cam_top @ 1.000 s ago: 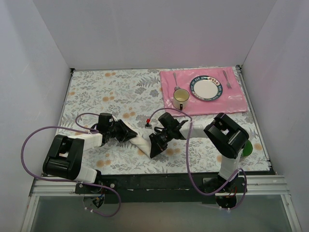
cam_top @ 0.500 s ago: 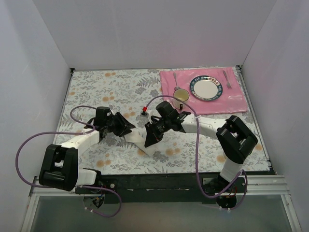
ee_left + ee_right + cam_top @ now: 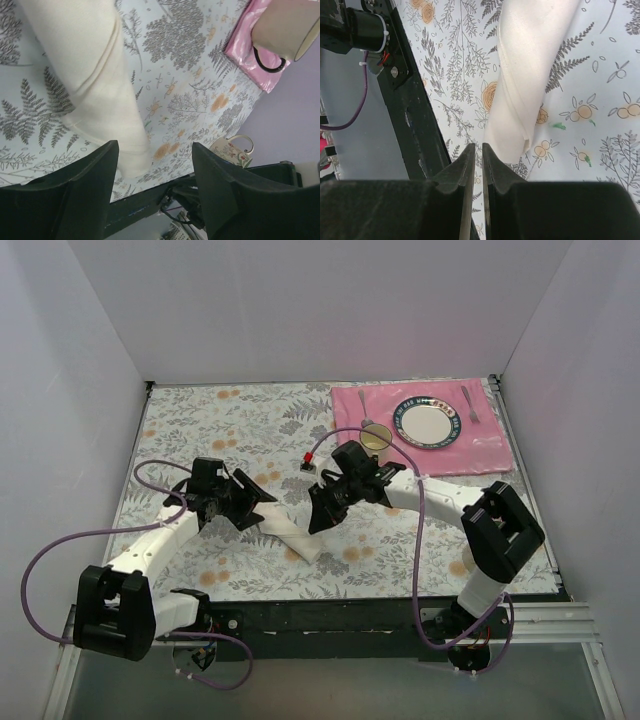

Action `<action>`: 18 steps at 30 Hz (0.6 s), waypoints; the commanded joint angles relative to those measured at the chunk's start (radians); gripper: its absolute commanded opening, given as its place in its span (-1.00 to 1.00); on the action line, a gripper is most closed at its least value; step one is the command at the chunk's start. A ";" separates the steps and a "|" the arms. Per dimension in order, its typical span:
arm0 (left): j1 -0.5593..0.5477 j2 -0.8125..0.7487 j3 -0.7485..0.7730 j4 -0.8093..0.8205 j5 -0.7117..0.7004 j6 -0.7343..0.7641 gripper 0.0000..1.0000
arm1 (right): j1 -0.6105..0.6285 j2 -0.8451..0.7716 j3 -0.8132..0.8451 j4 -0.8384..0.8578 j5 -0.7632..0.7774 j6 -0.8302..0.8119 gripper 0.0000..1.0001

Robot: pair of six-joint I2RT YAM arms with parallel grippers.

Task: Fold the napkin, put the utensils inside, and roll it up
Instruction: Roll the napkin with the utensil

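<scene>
The napkin [image 3: 291, 532] lies rolled into an off-white tube on the floral tablecloth, running diagonally toward the near edge. In the left wrist view the napkin [image 3: 95, 85] passes ahead of my left gripper [image 3: 152, 165], which is open with the roll's near end showing between its fingers. My left gripper [image 3: 258, 505] hovers by the roll's far left end. My right gripper [image 3: 318, 524] is just right of the roll. In its wrist view the right gripper [image 3: 476, 150] is shut on nothing, with the napkin [image 3: 530, 75] ahead of it. The utensils are hidden.
A pink placemat [image 3: 480, 452] at the back right carries a plate [image 3: 428, 425], a fork [image 3: 470, 405], a spoon [image 3: 365, 405] and a beige cup [image 3: 377, 437]. A floral mug [image 3: 232, 150] stands near the table's front edge. The black front rail [image 3: 410, 115] is close.
My left gripper has opened and let go of the napkin roll. Both grippers have moved a little farther up the table, and the roll now lies free between them.
</scene>
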 commanded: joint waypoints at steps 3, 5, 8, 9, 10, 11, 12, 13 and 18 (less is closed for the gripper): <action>0.002 -0.057 -0.087 -0.002 -0.010 -0.114 0.24 | -0.040 -0.070 -0.027 -0.002 -0.021 -0.039 -0.63; 0.002 -0.083 -0.111 0.026 -0.033 -0.125 0.24 | -0.054 -0.081 -0.042 -0.005 -0.023 -0.048 -0.63; 0.002 -0.072 -0.127 0.038 -0.039 -0.128 0.22 | -0.077 -0.102 -0.067 -0.008 -0.031 -0.059 -0.64; 0.002 -0.063 -0.130 0.043 -0.039 -0.127 0.21 | -0.086 -0.112 -0.073 -0.008 -0.034 -0.060 -0.64; 0.001 -0.049 -0.134 0.058 -0.033 -0.128 0.20 | -0.089 -0.118 -0.084 -0.007 -0.035 -0.062 -0.64; 0.002 -0.045 -0.145 0.064 -0.031 -0.130 0.19 | -0.094 -0.122 -0.087 -0.005 -0.037 -0.063 -0.64; 0.002 -0.040 -0.147 0.072 -0.034 -0.130 0.18 | -0.101 -0.128 -0.090 -0.005 -0.038 -0.063 -0.64; 0.001 -0.038 -0.150 0.092 -0.036 -0.125 0.17 | -0.103 -0.132 -0.094 -0.005 -0.041 -0.065 -0.65; 0.001 -0.012 -0.156 0.123 -0.048 -0.116 0.12 | -0.118 -0.139 -0.099 -0.008 -0.052 -0.071 -0.66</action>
